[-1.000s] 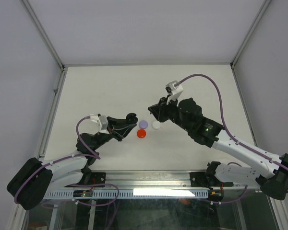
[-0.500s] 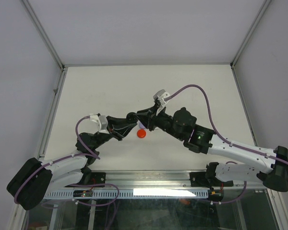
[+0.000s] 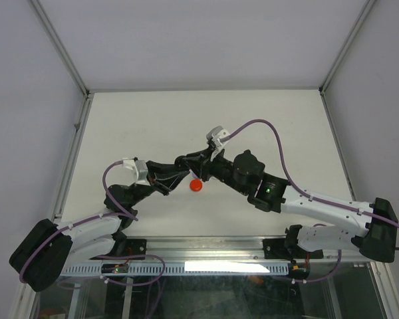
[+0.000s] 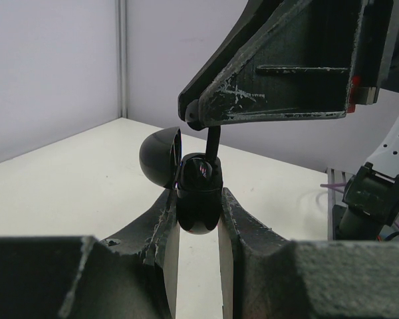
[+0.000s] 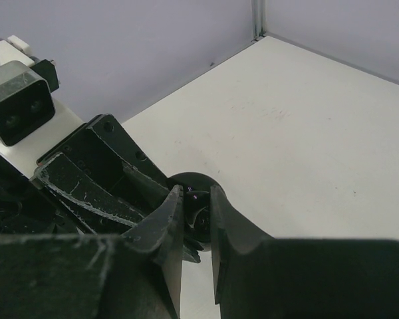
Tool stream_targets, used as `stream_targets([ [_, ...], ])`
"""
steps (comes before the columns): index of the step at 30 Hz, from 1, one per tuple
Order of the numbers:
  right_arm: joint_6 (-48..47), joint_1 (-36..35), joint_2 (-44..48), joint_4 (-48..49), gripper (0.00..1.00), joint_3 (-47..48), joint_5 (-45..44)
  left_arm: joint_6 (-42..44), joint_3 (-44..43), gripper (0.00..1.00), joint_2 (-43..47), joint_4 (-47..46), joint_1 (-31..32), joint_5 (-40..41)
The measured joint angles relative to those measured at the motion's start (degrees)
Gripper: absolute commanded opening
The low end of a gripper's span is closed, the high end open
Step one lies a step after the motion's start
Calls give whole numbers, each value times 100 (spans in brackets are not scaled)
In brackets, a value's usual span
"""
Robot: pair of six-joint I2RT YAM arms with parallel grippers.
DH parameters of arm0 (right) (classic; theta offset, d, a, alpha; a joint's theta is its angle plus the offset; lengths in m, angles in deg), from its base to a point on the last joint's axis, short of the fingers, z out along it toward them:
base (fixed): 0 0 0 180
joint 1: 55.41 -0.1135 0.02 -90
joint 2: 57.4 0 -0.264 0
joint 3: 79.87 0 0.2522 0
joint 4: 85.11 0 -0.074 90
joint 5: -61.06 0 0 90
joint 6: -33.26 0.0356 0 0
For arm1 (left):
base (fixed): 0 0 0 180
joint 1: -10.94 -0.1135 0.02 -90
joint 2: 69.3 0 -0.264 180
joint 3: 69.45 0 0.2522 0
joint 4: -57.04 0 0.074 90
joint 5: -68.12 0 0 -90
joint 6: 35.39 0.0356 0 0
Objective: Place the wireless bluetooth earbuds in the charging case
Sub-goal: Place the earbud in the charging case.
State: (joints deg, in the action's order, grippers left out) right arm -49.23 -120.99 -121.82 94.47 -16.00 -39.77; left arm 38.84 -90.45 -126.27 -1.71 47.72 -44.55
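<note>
The charging case (image 4: pixel 198 193) was gripped by the left hand (image 4: pixel 198 214), clamped upright between its two fingers and raised off the table (image 3: pixel 266 119); its lid (image 4: pixel 159 158) was swung open, tilted back to the left of the hand's fingertips. The right hand (image 5: pixel 194 199) was brought tip to tip against the left hand, directly above the case's mouth; its fingers were closed to a narrow gap on a thin dark stem, taken to be an earbud (image 4: pixel 213 141), though the view was too dark for that to be certain. The stem was hung straight down from the right hand's fingertips, and its lower end was met by the top of the case body; whether it was seated in a socket could not be told. In the overhead view both hands were joined over the middle of the table; a small red disc (image 3: pixel 196 185) was seen lying on the table just below and nearer than the two fingertips, apart from them.
</note>
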Motion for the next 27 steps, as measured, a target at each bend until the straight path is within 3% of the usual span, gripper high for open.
stream_targets([
  [19, 13, -57, -92, 98, 10, -31, 118, -120, 0, 4, -2, -44, 0, 2],
  [27, 52, -68, -96, 98, 23, -33, 109, -144, 0, 4, -2, -46, 0, 13],
])
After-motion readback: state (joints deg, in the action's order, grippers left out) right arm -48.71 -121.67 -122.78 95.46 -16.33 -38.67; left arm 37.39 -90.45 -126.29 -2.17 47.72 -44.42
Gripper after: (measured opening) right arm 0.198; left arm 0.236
